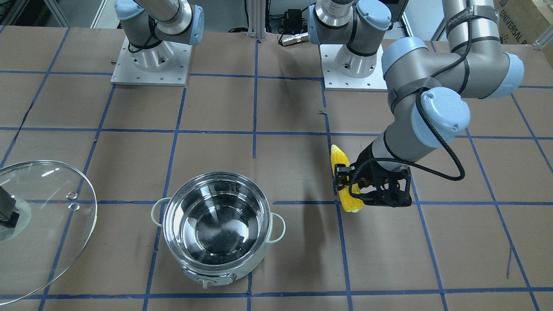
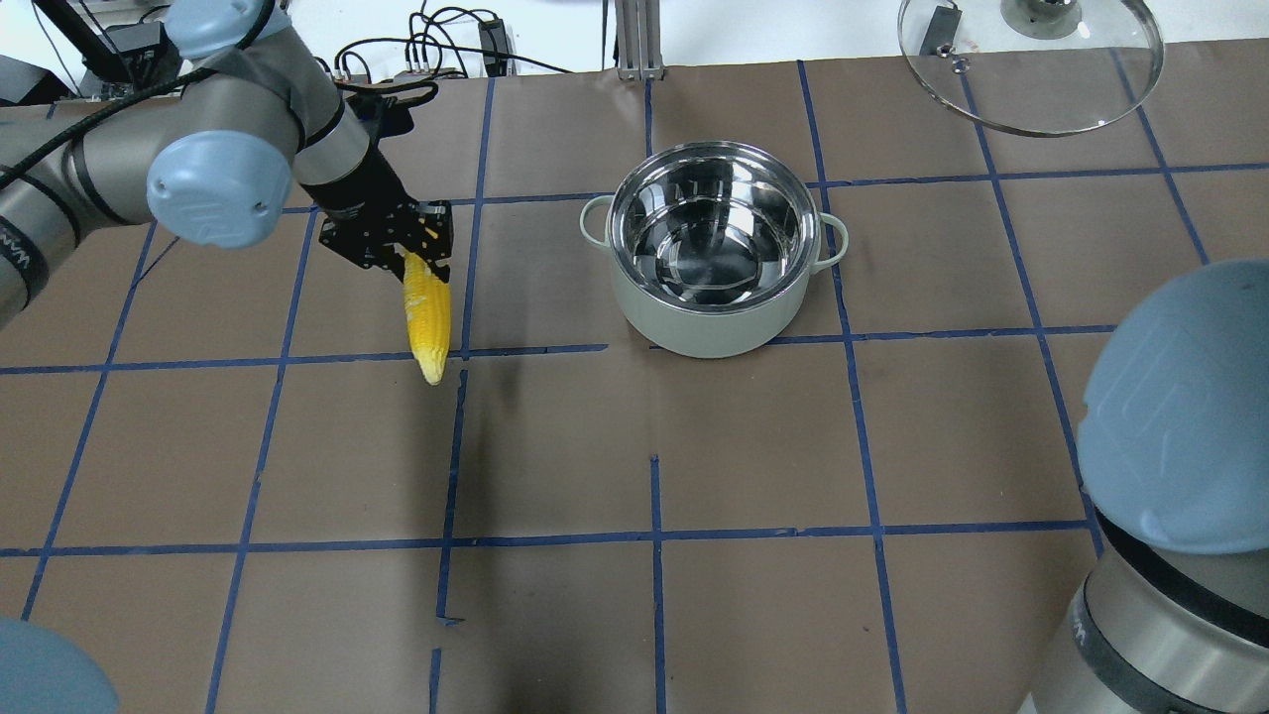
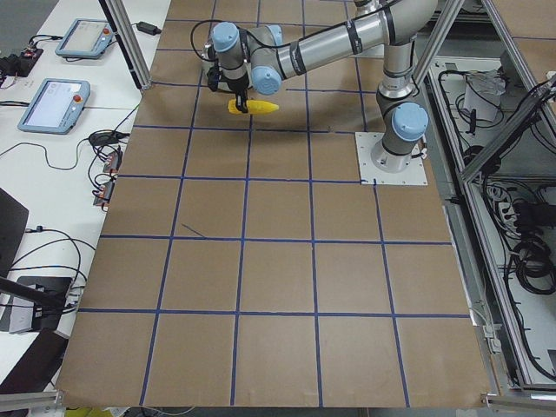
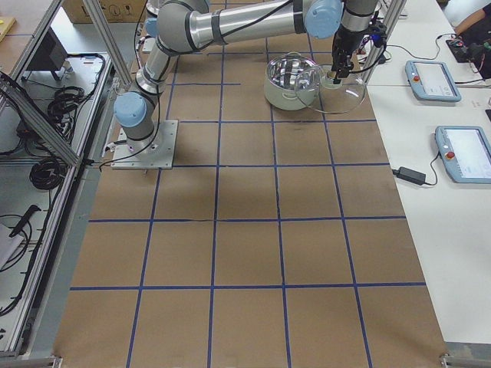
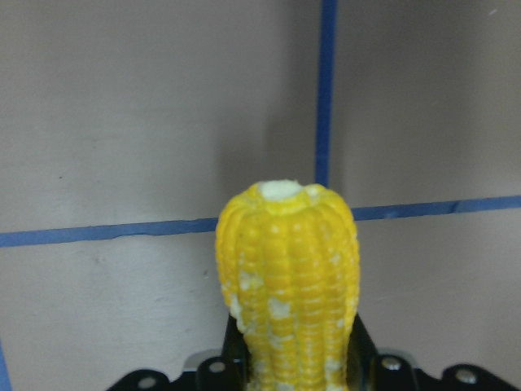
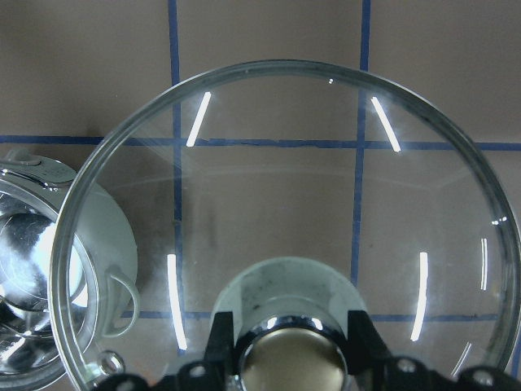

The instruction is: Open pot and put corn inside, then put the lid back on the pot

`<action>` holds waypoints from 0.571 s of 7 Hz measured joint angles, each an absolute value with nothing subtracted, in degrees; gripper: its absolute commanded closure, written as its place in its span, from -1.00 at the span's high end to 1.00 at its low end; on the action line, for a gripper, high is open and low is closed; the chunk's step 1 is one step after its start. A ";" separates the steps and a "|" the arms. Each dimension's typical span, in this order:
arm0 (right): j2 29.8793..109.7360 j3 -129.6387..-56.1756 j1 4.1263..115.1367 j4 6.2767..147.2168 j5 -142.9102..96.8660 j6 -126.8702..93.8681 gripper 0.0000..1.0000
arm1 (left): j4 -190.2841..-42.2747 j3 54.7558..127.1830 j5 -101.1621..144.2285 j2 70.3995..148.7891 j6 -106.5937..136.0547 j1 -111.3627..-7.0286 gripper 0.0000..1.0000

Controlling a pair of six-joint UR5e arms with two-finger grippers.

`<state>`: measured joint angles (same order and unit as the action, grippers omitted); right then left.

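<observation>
Corn point(image 5: 285, 277) is clamped in your left hand point(image 2: 418, 253), its length lying square to the line toward the open pot point(image 2: 694, 319), which stands well apart to its right, so carry it rightward; your right hand point(image 6: 285, 346) holds the lid point(image 6: 326, 204) beyond the pot's right side.

Pot point(image 4: 285, 83): steel-lined, pale outside, uncovered, far end of table point(image 4: 245, 230).
Glass lid point(image 4: 350, 96): tilted, held up clear of pot, off to its side.
Right gripper point(image 4: 337, 76): at lid's centre.
Two teach pendants point(image 4: 433, 80): side bench.
</observation>
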<state>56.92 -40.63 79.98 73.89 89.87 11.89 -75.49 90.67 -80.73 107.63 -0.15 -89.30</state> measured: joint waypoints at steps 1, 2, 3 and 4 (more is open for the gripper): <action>56.81 -40.88 80.78 73.97 89.99 11.72 -0.84 | -75.80 86.87 -79.90 108.69 3.21 -92.80 -0.93; 56.74 -41.01 81.33 73.99 90.05 11.62 -0.85 | -75.89 83.17 -79.91 110.32 5.18 -96.25 -0.92; 56.71 -41.08 81.55 74.00 90.07 11.60 -0.85 | -75.91 79.08 -80.85 112.73 6.81 -99.83 -0.90; 56.69 -41.11 81.61 74.00 90.07 11.62 -0.85 | -75.79 74.49 -82.21 115.93 8.27 -103.20 -0.89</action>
<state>56.69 -41.11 81.61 74.00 90.07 11.62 -75.79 74.49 -82.21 115.93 8.27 -103.20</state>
